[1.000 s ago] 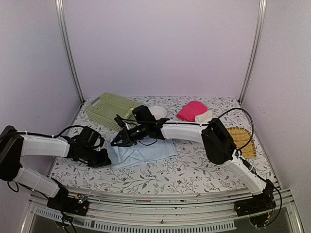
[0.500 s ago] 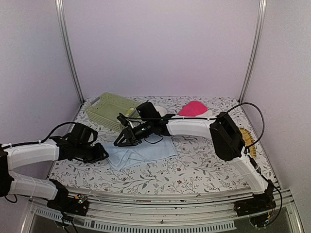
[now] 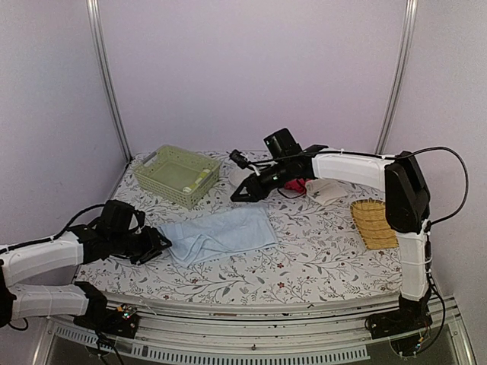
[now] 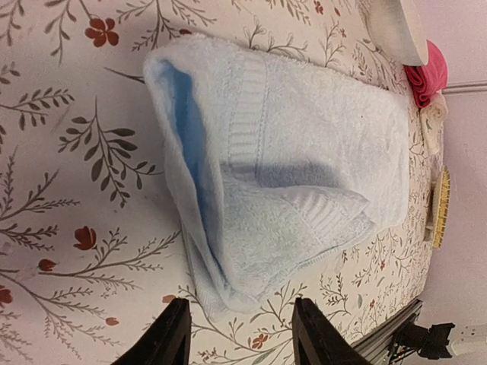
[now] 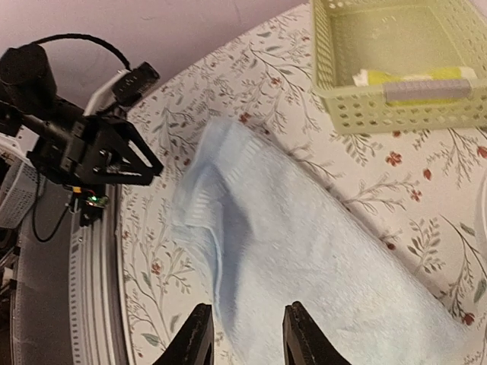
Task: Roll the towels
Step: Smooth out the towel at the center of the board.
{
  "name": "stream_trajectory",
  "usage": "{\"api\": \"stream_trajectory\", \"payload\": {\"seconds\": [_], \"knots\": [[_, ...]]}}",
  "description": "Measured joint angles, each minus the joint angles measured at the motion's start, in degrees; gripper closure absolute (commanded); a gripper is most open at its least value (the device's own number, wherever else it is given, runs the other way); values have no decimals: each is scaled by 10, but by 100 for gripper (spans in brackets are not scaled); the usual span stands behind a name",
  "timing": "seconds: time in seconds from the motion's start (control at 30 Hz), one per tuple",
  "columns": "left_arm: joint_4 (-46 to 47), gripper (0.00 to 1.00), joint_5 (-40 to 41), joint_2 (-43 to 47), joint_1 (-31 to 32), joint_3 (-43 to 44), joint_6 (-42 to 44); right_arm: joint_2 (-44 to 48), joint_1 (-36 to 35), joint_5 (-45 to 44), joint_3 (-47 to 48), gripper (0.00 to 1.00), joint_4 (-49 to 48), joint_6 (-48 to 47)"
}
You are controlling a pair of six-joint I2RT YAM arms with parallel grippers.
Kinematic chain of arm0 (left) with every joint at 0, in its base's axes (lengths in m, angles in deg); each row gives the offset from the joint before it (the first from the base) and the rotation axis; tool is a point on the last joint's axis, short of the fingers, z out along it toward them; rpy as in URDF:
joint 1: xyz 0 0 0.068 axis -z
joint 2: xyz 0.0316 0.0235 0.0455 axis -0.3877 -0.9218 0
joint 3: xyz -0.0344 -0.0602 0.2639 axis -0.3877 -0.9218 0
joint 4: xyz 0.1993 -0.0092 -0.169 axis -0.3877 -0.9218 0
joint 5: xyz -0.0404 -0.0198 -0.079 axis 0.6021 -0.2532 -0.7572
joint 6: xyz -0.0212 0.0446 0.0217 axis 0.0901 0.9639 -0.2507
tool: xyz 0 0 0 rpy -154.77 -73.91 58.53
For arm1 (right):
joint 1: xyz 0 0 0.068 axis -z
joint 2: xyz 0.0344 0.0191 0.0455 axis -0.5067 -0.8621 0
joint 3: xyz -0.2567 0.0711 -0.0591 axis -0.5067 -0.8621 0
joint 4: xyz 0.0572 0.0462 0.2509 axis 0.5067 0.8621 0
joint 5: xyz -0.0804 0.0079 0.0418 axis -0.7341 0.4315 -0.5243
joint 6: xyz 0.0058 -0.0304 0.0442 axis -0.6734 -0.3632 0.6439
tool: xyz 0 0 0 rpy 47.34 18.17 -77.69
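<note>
Evidently blue towel [image 3: 221, 236] lies folded flat for rolling; left gripper [image 3: 158, 245] parted, empty, beside its end; right gripper [image 3: 242, 194] likewise, hovering clear.

The big pale blue towel [image 3: 219, 234] lies flat on the flowered worktop [image 3: 304, 262], loosely folded in layers and not rolled, its left end gaping so the folds show. Further back, to the right, a bright pink towel [image 4: 424, 74] sits bunched, with a small cream-white towel [image 3: 329, 192] just beside it. A small yellow-green-and-cream towel [image 5: 426, 74] lies rolled inside the pale green basket [image 3: 171, 190].
</note>
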Motion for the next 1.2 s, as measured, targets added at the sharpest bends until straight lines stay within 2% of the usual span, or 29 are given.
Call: {"api": "stream_trajectory", "payload": {"seconds": [0.27,0.53,0.87,0.97,1.13,1.2], "knots": [[75,56,-28,-68,-7,-14,-27,-8,24,-60,-60,68,42,-94],[102,72,-16,-116,-25,-9,-33,-54,24,-65,-61,70,51,-123],[115,73,-41,-174,-36,22,-25,-63,37,-60,-61,70,58,-127],[114,78,-60,-180,-36,27,-26,-66,41,-57,-61,70,59,-127],[73,99,-74,-175,-38,49,-14,-67,48,-52,-61,71,63,-127],[46,100,-77,-170,-42,70,-3,-67,50,-52,-61,71,64,-127]]}}
